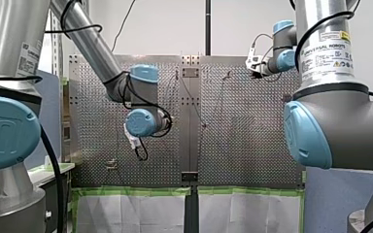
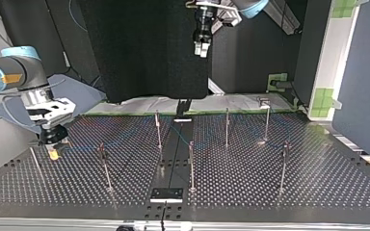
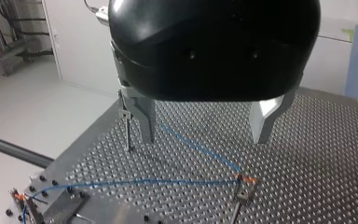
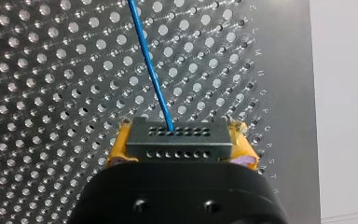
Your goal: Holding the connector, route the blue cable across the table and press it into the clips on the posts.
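Clamping the connector [image 4: 176, 140] between its yellow pads [image 4: 116, 148], my right gripper [image 2: 53, 150] is hanging low over the table [image 2: 289, 192] at the top view's left, fingers pointing down at the plate. The cable [image 4: 149, 65] is leaving the connector's face and running away across the holes. In the left wrist view it is passing what looks like an orange clip [image 3: 247, 178] on a post [image 3: 242, 193], then bending off toward the table's corner.

The cable is looking thin, light and limp, so it is likely sagging wherever it is not pulled taut. The connector is the one rigid part and the sound place to grip. A hard tug is risking strain where the wire enters it, or popping a seated span out of its clip.

My left gripper [image 3: 205, 135] is hovering high above the table, pointing down, with its metal fingers spread and nothing between them.
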Available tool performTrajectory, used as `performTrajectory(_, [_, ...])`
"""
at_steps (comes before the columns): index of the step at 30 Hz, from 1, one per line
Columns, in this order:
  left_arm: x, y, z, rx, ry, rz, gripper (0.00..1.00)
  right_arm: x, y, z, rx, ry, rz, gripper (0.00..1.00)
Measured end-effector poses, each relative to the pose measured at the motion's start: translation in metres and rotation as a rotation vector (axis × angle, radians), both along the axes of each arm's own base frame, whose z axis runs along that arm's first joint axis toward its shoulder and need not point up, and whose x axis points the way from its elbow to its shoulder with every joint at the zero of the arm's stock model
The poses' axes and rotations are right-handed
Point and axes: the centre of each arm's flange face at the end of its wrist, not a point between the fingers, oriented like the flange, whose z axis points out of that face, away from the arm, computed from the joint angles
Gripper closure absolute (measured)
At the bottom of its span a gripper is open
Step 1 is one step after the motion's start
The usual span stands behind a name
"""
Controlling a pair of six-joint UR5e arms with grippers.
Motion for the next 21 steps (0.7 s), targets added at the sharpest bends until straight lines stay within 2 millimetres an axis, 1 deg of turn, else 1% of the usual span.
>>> performTrajectory(6, [0.0012,0.0032,-0.0014,0.003,0.003,0.010,0.00,-0.0003,-0.0001,0.0000,0.000,0.000,-0.002,1.00])
performTrajectory(21, [0.0018,0.0037,-0.0012,0.003,0.003,0.011,0.00,-0.0027,-0.0012,-0.0005,-0.002,0.006,-0.016,1.00])
